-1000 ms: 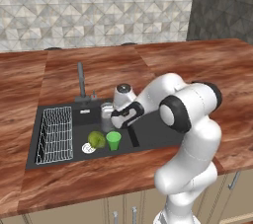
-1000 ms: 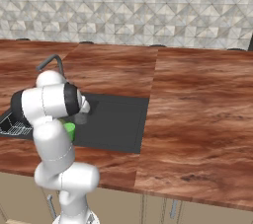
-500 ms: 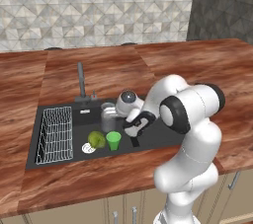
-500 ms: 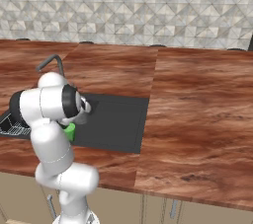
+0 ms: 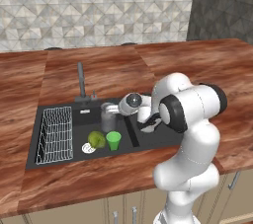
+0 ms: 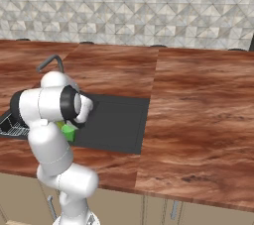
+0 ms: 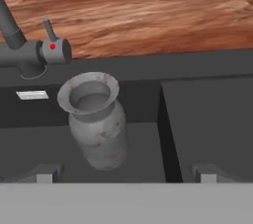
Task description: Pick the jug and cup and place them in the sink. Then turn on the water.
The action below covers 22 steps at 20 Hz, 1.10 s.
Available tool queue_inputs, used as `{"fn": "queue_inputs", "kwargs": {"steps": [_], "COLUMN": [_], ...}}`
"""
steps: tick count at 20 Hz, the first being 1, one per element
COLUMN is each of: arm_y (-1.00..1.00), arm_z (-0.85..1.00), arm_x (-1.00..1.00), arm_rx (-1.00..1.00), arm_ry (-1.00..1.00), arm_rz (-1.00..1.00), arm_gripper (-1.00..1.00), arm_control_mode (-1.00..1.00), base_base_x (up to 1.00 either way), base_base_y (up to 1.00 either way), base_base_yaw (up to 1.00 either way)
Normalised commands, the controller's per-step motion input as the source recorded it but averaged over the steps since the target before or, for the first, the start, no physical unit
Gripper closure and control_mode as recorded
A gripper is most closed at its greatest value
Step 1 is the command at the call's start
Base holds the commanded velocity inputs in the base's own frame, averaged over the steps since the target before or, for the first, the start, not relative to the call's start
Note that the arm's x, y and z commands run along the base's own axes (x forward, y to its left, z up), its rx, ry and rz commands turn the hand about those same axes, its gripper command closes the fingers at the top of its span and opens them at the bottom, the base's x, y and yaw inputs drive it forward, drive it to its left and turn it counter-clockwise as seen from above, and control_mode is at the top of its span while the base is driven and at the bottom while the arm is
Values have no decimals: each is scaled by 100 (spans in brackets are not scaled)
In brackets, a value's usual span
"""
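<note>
No readable text anywhere; the small white label on the sink (image 7: 123,67) wall is illegible.

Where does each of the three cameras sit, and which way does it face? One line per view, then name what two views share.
Left base view: behind the arm's left, looking down at the sink; arm at lower right.
Right base view: behind its right, over the counter; arm at lower left.
Hand view: on the hand, facing the upright jug and faucet; fingertips at the bottom.
Shared: the cup shows in both base views.

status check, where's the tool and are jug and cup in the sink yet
Tool open, empty, above the basin. Grey marbled jug and bright green cup upright in the dark sink. No water running; nothing blocking the faucet lever.
</note>
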Motion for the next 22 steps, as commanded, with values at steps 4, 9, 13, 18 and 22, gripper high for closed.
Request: {"fn": "queue_inputs", "kwargs": {"steps": [4, 9, 13, 18, 22], "arm_y": [0, 0, 0, -4, -6], "arm_z": [9, 4, 1, 0, 0], "arm_x": [0, 0, 0, 0, 0], "arm_rx": [1, 0, 1, 3, 3], "arm_ry": [-19, -20, -19, -14, -8], "arm_rz": [2, 3, 4, 9, 12], "arm_gripper": [-100, -100, -100, -100, -100], "arm_control_mode": [-100, -100, -100, -100, -100], "base_base_x": [0, 0, 0, 0, 0], "base_base_y": [0, 0, 0, 0, 0], "base_base_yaw": [0, 0, 0, 0, 0]}}
